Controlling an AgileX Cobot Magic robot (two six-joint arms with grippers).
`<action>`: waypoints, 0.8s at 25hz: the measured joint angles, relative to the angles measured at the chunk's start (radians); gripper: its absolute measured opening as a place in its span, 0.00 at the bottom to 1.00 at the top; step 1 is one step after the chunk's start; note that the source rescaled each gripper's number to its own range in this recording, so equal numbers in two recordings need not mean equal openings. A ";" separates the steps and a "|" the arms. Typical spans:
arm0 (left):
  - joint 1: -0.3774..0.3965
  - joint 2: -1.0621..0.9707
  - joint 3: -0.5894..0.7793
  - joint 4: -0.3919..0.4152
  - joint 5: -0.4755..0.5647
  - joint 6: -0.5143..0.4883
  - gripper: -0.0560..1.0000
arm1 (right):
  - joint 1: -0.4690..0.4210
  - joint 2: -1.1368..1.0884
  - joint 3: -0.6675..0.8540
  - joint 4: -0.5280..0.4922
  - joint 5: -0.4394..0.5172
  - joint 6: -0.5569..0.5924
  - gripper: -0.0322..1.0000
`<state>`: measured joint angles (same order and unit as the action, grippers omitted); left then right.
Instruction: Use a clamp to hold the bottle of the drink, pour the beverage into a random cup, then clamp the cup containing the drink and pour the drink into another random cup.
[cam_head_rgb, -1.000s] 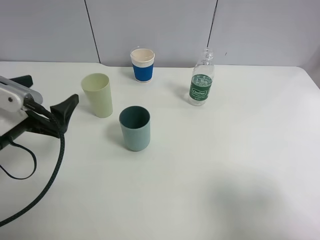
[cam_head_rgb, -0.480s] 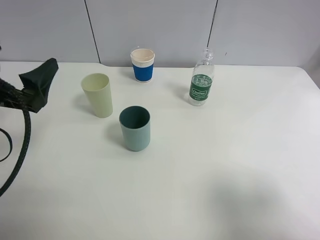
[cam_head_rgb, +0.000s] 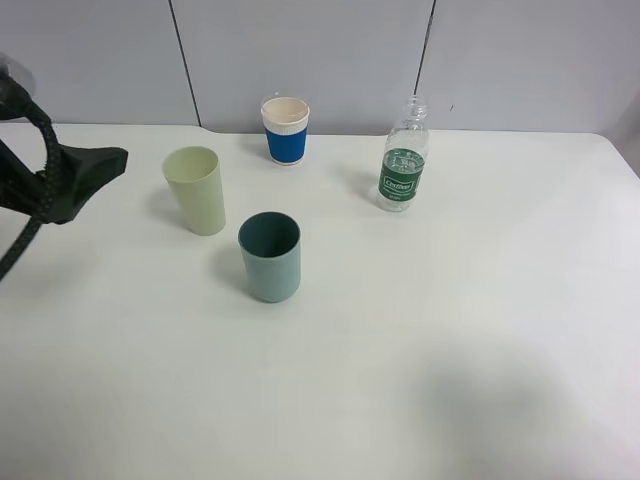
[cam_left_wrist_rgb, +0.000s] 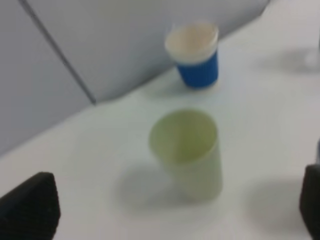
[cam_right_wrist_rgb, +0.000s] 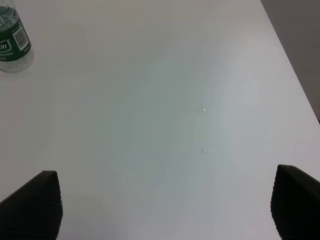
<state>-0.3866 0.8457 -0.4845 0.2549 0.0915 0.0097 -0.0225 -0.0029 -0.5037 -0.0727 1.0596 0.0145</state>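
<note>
The clear bottle (cam_head_rgb: 404, 165) with a green label stands upright at the back right; its base also shows in a corner of the right wrist view (cam_right_wrist_rgb: 12, 44). A pale green cup (cam_head_rgb: 197, 190), a teal cup (cam_head_rgb: 270, 256) and a blue-sleeved paper cup (cam_head_rgb: 286, 129) stand upright left of it. At the table's left edge my left gripper (cam_head_rgb: 98, 161) hovers open, facing the pale green cup (cam_left_wrist_rgb: 187, 152) and well short of it. The paper cup (cam_left_wrist_rgb: 194, 56) stands beyond. My right gripper (cam_right_wrist_rgb: 165, 205) is open over bare table, holding nothing, and is outside the exterior view.
A grey panelled wall (cam_head_rgb: 320, 50) runs along the table's back edge. A black cable (cam_head_rgb: 30, 230) hangs from the left arm at the left edge. The white table (cam_head_rgb: 450, 350) stretches wide to the front and right.
The left arm has swung up and back along the table's left edge, now pointing at the pale green cup. Cups, bottle and the right gripper have stayed put.
</note>
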 joint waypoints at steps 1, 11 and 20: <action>0.000 -0.019 -0.017 0.062 0.061 -0.060 0.92 | 0.000 0.000 0.000 0.000 0.000 0.000 0.67; 0.003 -0.233 -0.118 0.224 0.552 -0.312 0.91 | 0.000 0.000 0.000 0.000 0.000 0.000 0.67; 0.003 -0.443 -0.139 0.230 0.812 -0.391 0.91 | 0.000 0.000 0.000 0.000 0.000 0.000 0.67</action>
<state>-0.3833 0.4031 -0.6238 0.4846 0.9039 -0.3816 -0.0225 -0.0029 -0.5037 -0.0727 1.0596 0.0145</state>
